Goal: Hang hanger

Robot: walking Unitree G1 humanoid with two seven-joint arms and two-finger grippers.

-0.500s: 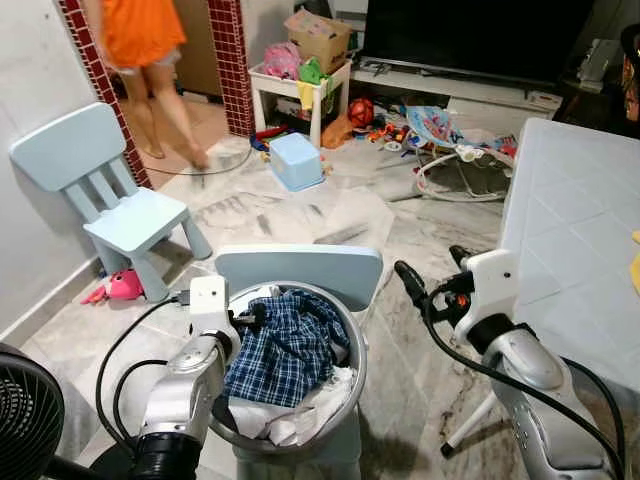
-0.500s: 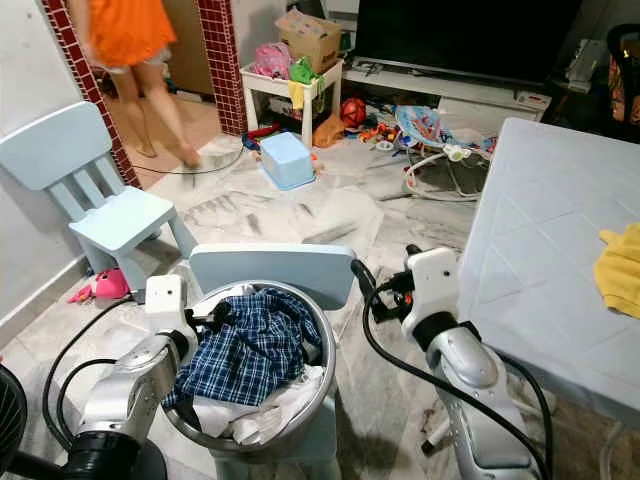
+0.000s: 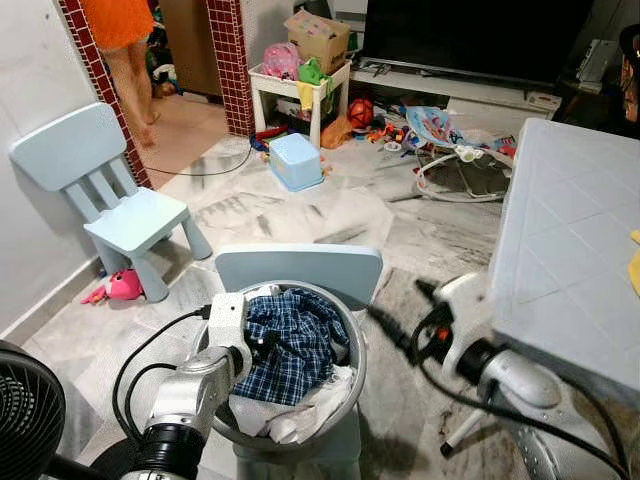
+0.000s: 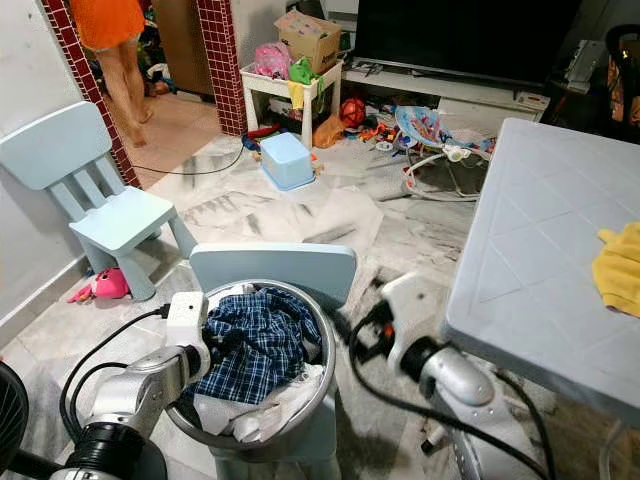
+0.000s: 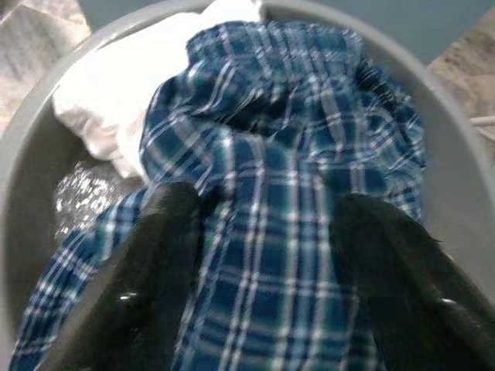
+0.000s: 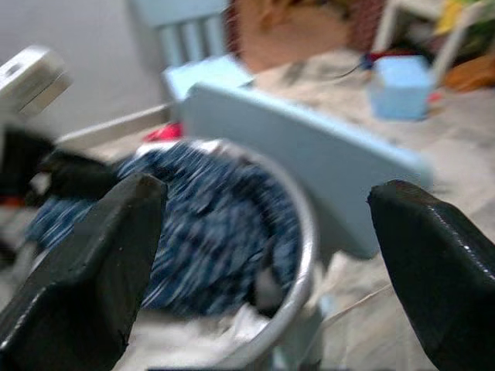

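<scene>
A grey basin (image 3: 355, 375) stands on a small pale-blue chair (image 3: 300, 268), directly in front of the robot. In the basin lies a blue plaid shirt (image 3: 293, 338), piled over white cloth (image 3: 300, 415).

The left gripper (image 5: 255, 232) is inside the basin, at the near-left part of the shirt. Its fingers (image 5: 166, 255) are spread, with plaid cloth bunched between them and not yet pinched.

The right gripper (image 6: 263, 263) hangs just to the right of the basin, low, beside the white surface (image 3: 570, 250). Its fingers are wide apart and hold nothing.

No hanger can be made out. It may be buried in the cloth or elsewhere, so its place cannot be told.

Judgement: the shirt is soft, light and limp, and it will drape and drag the white cloth with it. A hanger, by contrast, would be stiff and light and likely to snag. The best hold is probably at the shirt's collar or shoulder seam, pinching a thick fold.

A person (image 3: 125, 40) stands in the doorway far beyond the basin. A yellow cloth (image 4: 620, 265) lies on the surface.
</scene>
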